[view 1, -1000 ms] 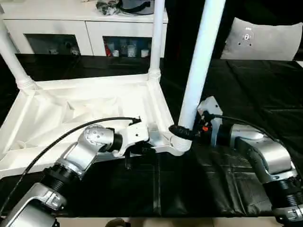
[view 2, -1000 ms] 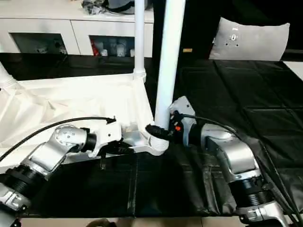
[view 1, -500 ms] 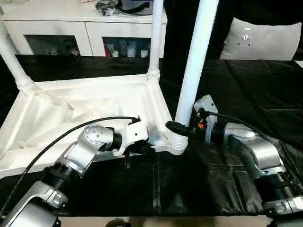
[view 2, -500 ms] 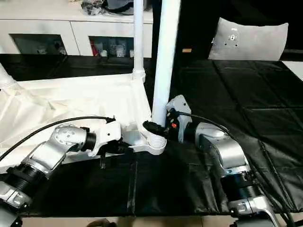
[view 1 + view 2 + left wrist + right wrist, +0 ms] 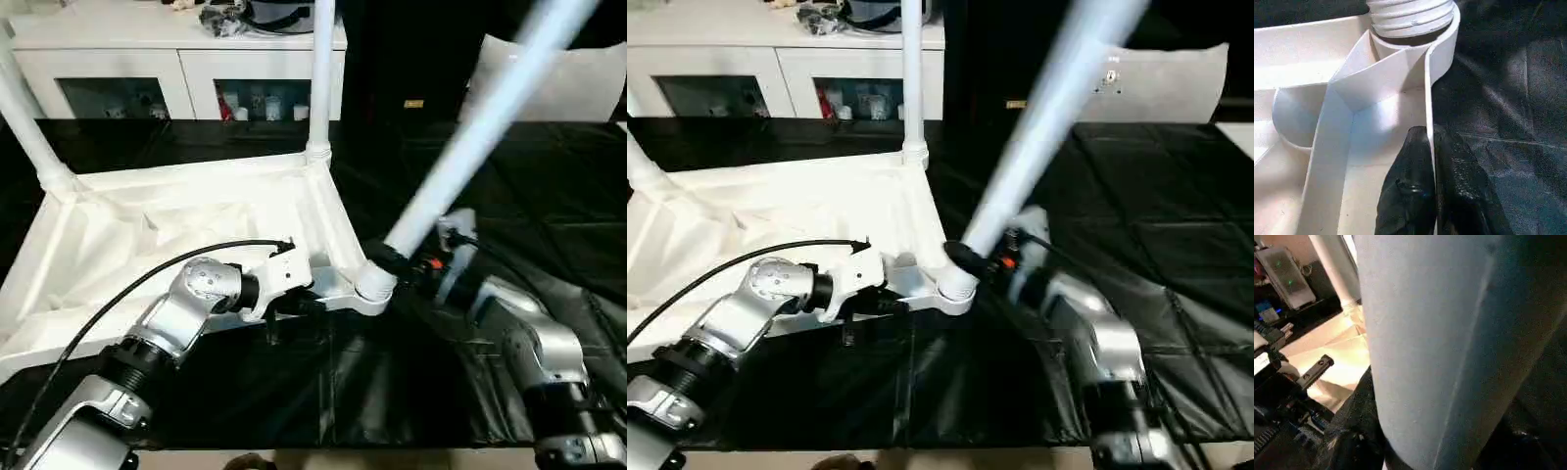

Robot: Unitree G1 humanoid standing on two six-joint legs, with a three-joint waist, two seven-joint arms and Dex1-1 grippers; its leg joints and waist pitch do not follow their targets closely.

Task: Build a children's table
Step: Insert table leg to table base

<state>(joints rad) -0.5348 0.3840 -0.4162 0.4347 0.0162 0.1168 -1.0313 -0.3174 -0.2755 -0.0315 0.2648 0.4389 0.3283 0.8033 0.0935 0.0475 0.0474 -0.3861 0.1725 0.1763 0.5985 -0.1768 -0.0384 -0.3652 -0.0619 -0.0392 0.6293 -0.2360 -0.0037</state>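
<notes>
The children's table lies upside down: its white top [image 5: 147,225] rests ribbed side up on black cloth. Two white legs [image 5: 321,78] [image 5: 24,117] stand in the far corner sockets. A third leg [image 5: 470,147] leans steeply to the right, its foot at the near right corner socket [image 5: 373,285]. My right gripper [image 5: 392,262] is shut on this leg just above the socket. The leg [image 5: 1440,347] looms close in the right wrist view. My left gripper [image 5: 1432,186] is shut on the top's thin rim wall [image 5: 1428,98] just short of that socket, one finger on each side.
A white cabinet [image 5: 176,69] with dark glass doors stands behind the table, with clutter on top. A pale grey panel [image 5: 1176,83] leans at the back right. Black cloth [image 5: 549,196] covers the work surface to the right and front.
The leg in my right gripper has tipped from nearly upright to a steep lean to the right, and the right forearm has swung with it. My left gripper keeps its pinch on the rim.
</notes>
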